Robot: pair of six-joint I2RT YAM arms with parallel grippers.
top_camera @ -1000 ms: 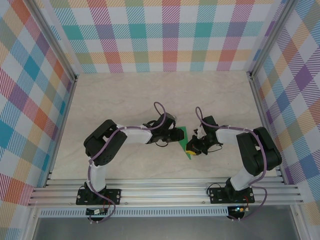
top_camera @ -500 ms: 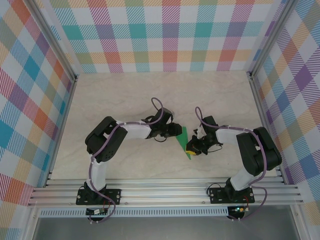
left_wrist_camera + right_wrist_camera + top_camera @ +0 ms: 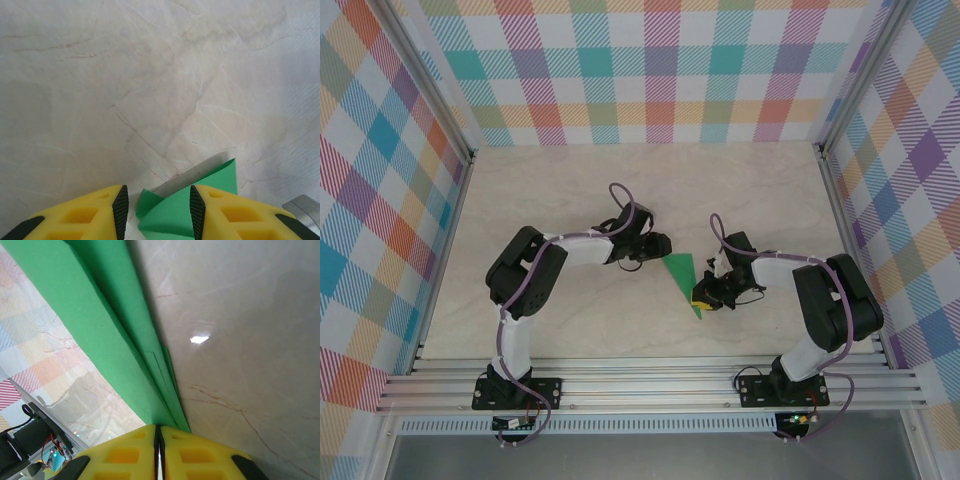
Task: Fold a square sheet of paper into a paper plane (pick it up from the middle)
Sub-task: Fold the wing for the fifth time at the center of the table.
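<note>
The green paper plane lies as a slim folded dart on the pale table, its tip pointing toward the near edge. My right gripper is shut on its right edge near the tip. In the right wrist view the folded green layers run out from between the shut yellow fingertips. My left gripper sits just left of the dart's wide end, apart from it. Its jaws stand open in the left wrist view, with a lifted green corner showing between the black pads, untouched.
Plaid walls close the table on three sides. An aluminium rail runs along the near edge, carrying both arm bases. The marbled tabletop lies bare behind the arms.
The left gripper has drawn back to the left and slightly away from the plane, uncovering its wide end. The right gripper and the plane have stayed put.
</note>
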